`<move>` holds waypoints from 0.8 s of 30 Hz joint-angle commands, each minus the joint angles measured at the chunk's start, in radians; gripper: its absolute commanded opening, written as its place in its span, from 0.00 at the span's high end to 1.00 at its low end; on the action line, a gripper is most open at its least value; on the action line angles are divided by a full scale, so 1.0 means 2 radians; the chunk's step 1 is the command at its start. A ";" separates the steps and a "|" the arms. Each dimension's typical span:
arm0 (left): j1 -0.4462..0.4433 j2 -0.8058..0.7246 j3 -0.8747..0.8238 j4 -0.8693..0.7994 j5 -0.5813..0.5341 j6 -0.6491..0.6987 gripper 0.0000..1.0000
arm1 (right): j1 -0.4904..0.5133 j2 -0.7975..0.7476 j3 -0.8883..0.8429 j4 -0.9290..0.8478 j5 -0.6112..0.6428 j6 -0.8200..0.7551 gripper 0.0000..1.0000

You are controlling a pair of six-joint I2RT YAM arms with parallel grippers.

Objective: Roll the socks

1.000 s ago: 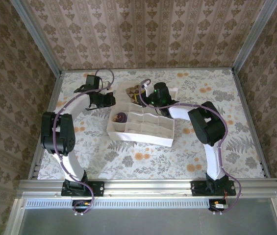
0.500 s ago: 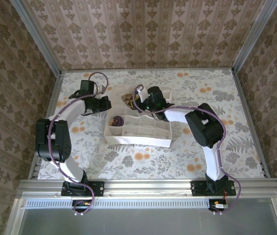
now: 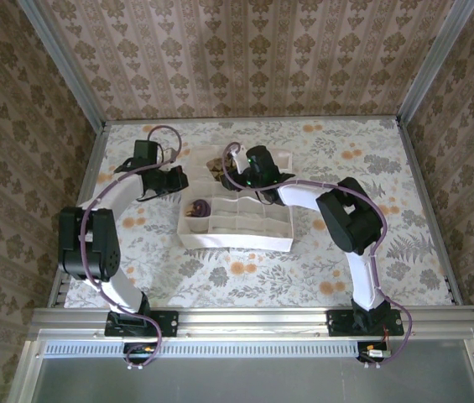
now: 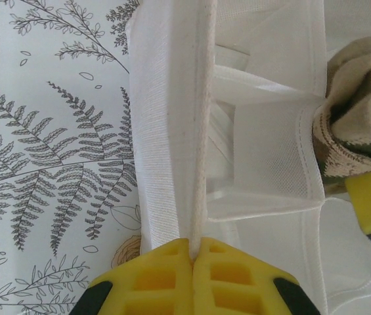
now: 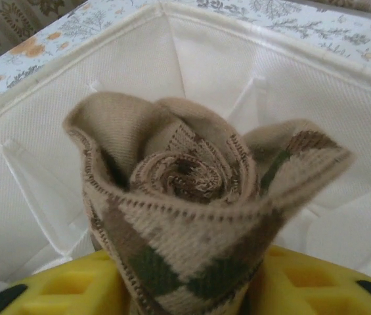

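Observation:
The rolled brown-tan argyle sock [image 5: 192,197] stands upright in the white divider box [image 5: 34,197], with the yellow fingers [image 5: 60,289] of my right gripper [image 5: 188,292] pressed to both its sides. From above, that sock [image 3: 216,165] sits near the box's back, in the second column from the left, under the right gripper [image 3: 232,170]. The dark purple sock [image 3: 200,206] lies rolled in a left-hand cell. My left gripper [image 4: 196,252] is shut on the box's fabric rim [image 4: 201,131]; from above, this gripper [image 3: 179,178] is at the box's left wall.
The divider box [image 3: 237,242] lies mid-table on a floral cloth [image 3: 245,277]. Patterned walls enclose the table on three sides. In the left wrist view the argyle sock [image 4: 359,125] and a right fingertip [image 4: 369,203] show at the right edge.
Both grippers and the box have shifted left; the box now lies squarer to the table. The right fingers stand wider apart around the sock.

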 commanded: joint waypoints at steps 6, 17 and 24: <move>0.010 -0.010 -0.010 -0.009 0.003 -0.009 1.00 | 0.002 -0.030 -0.008 -0.035 -0.020 0.036 0.42; 0.011 -0.010 -0.001 -0.010 0.006 -0.003 1.00 | -0.002 -0.063 0.012 -0.095 -0.013 0.055 0.35; 0.010 -0.005 0.003 -0.010 0.008 -0.002 1.00 | -0.003 -0.054 0.058 -0.163 -0.025 0.071 0.33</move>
